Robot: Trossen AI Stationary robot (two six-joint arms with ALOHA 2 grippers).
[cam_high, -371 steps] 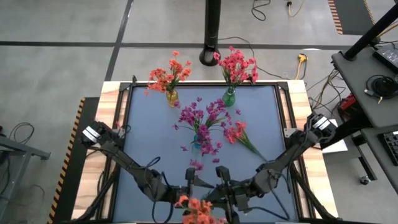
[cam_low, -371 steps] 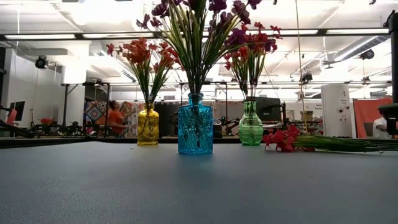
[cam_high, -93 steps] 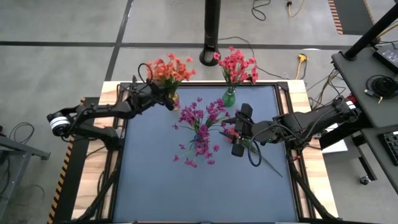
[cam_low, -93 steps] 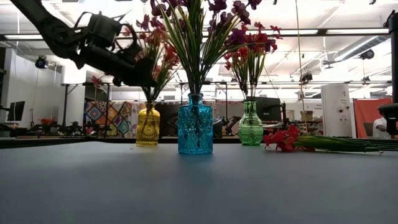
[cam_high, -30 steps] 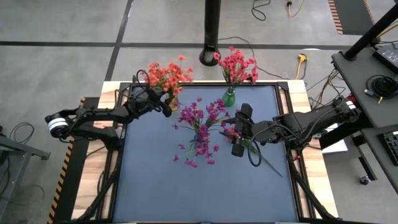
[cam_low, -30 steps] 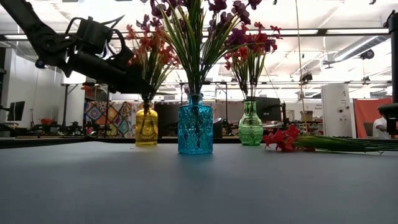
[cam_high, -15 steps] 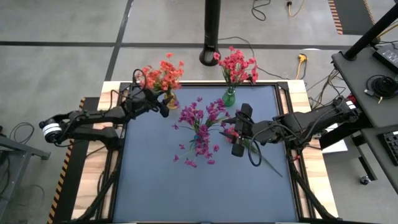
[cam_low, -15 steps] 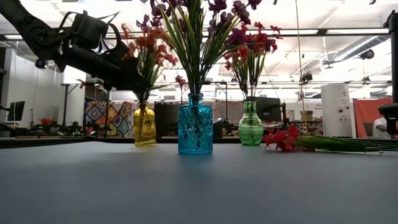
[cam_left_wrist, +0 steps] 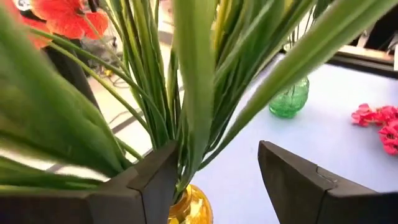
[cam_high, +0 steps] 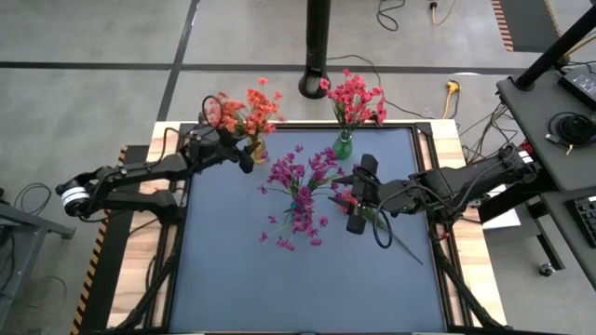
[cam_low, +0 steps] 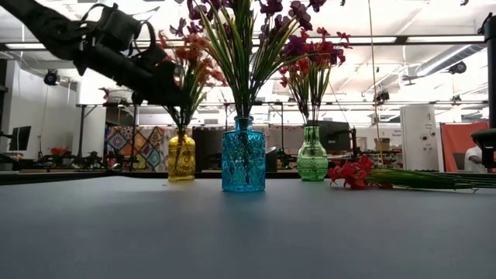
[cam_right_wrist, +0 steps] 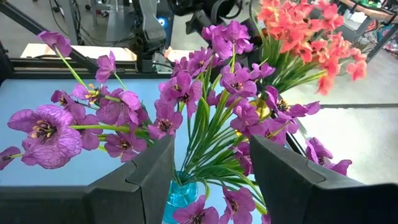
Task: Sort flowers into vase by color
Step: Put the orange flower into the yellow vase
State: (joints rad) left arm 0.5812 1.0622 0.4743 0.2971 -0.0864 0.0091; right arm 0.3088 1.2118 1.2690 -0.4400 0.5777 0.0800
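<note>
Three vases stand on the table. The yellow vase (cam_high: 257, 149) (cam_low: 181, 156) holds orange flowers (cam_high: 247, 107), the blue vase (cam_low: 243, 155) purple ones (cam_high: 303, 172), and the green vase (cam_high: 343, 146) red-pink ones (cam_high: 356, 98). My left gripper (cam_high: 246, 161) (cam_left_wrist: 217, 149) is open just above the yellow vase's neck, with the orange stems between its fingers. My right gripper (cam_high: 349, 198) (cam_right_wrist: 211, 180) hovers open right of the blue vase. It is above a red-pink sprig (cam_high: 396, 237) (cam_low: 353, 172) that lies flat on the table. My left gripper has the orange flowers' stems (cam_left_wrist: 186, 134) against the inner side of one finger (cam_left_wrist: 158, 177), just above the yellow vase's neck (cam_left_wrist: 189, 208). The other finger stands clear of them. The fingers come level from the table's left side, across the upright stems.
Purple blooms hang over the mat near the blue vase. A black post (cam_high: 318, 46) stands behind the table's far edge. The mat's near half (cam_high: 307, 288) is bare.
My left gripper has come down and reached out to the orange stems at the yellow vase. The orange bunch has swayed toward the left with it. My right arm has reached out over the red-pink sprig.
</note>
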